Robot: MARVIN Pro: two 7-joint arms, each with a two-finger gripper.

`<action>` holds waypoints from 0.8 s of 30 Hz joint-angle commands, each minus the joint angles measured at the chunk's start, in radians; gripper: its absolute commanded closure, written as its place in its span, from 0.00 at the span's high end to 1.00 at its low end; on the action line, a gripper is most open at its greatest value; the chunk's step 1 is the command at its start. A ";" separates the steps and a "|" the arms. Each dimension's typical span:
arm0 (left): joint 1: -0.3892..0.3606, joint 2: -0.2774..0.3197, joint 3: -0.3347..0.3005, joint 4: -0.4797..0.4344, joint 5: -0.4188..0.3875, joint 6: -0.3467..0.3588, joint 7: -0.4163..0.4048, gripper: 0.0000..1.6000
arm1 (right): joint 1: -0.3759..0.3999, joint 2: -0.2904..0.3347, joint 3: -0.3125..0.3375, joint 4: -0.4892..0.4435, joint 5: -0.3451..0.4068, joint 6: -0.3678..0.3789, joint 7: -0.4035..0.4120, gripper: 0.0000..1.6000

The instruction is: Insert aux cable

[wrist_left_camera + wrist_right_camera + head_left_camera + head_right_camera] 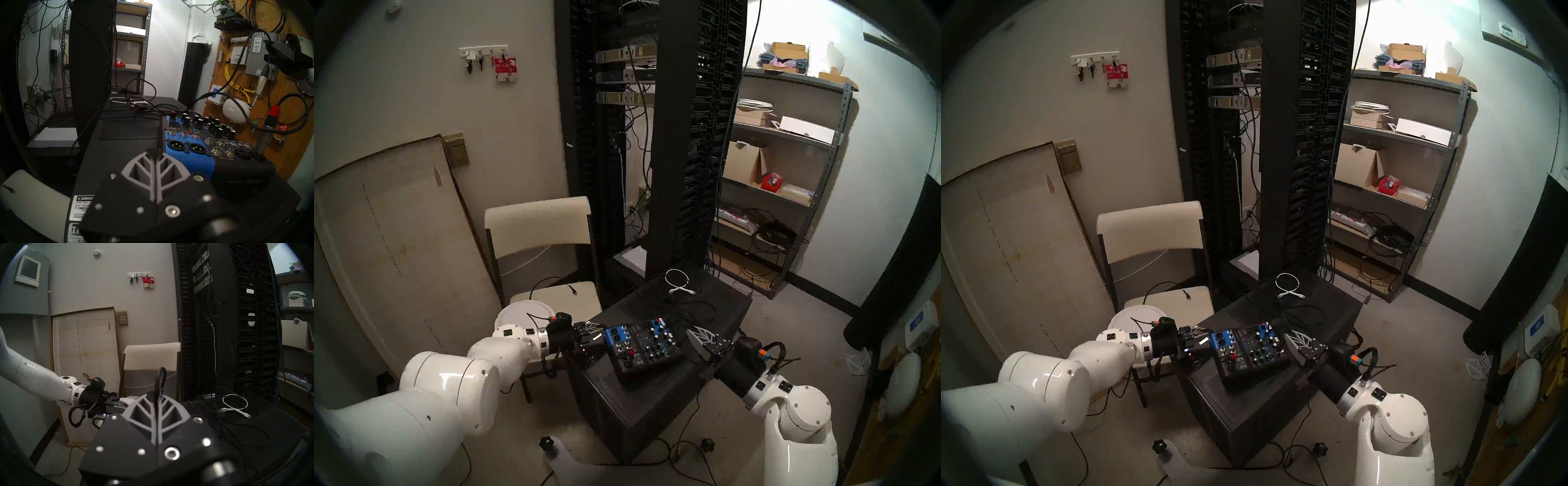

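Note:
The aux cable's silver-grey jack plug (260, 84) hangs tip down in the air above the right side of the small blue and black mixer (643, 346). My right gripper (271, 57) is shut on the aux cable just above the plug. In the right wrist view a black loop of that cable (160, 378) sticks out past the shut fingertips. My left gripper (597, 331) is shut with nothing in it, its tip (155, 151) at the mixer's left edge beside the two round sockets.
A black cable with a red-collared plug (274, 110) stands plugged into the mixer's near left corner. The mixer sits on a black computer case (653, 393) with loose black cables and a white coiled cable (678, 281). A folding chair (544, 230) and a server rack (653, 135) stand behind.

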 commanded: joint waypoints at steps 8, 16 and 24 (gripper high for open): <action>0.016 -0.016 0.009 0.005 -0.002 -0.003 -0.079 0.00 | 0.010 -0.004 0.002 -0.017 0.007 -0.003 0.005 0.00; 0.019 -0.023 0.015 0.006 -0.004 -0.002 -0.100 0.00 | 0.012 -0.004 0.004 -0.015 0.006 -0.004 0.007 0.00; 0.027 -0.027 0.019 0.010 -0.010 -0.007 -0.137 0.00 | 0.015 -0.005 0.006 -0.013 0.006 -0.003 0.011 0.00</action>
